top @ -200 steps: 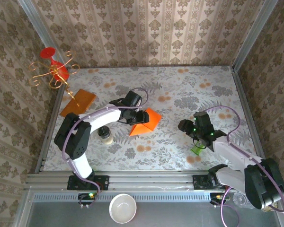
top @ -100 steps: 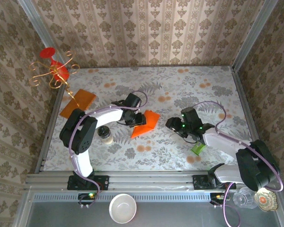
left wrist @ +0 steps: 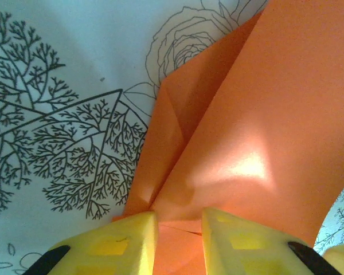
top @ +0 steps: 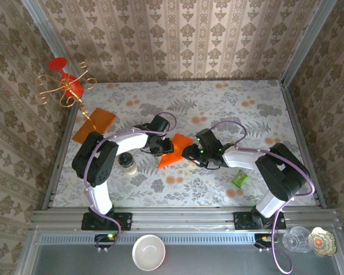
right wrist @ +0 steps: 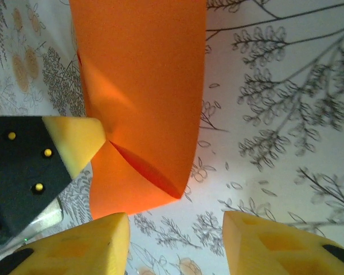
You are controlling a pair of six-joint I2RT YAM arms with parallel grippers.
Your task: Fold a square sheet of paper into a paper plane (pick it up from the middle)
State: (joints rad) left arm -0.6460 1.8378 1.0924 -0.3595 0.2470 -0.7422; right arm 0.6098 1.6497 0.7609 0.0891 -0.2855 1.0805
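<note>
Mid-surface (top: pixel 235 103), left tool (left wrist: pixel 179 220) narrow astride the creased square sheet of paper (top: pixel 178 150); right tool (right wrist: pixel 176 223) wide just beside.

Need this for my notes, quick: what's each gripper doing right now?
Left gripper: fingers astride the square sheet of paper; whether it grips cannot be told.
Right gripper: open, holding nothing.

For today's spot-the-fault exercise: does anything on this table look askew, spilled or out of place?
Only the square sheet of paper, mid-table: partly folded, it bulges up off the table instead of lying flat, and its flaps look lopsided. Nothing looks spilled or torn.
</note>
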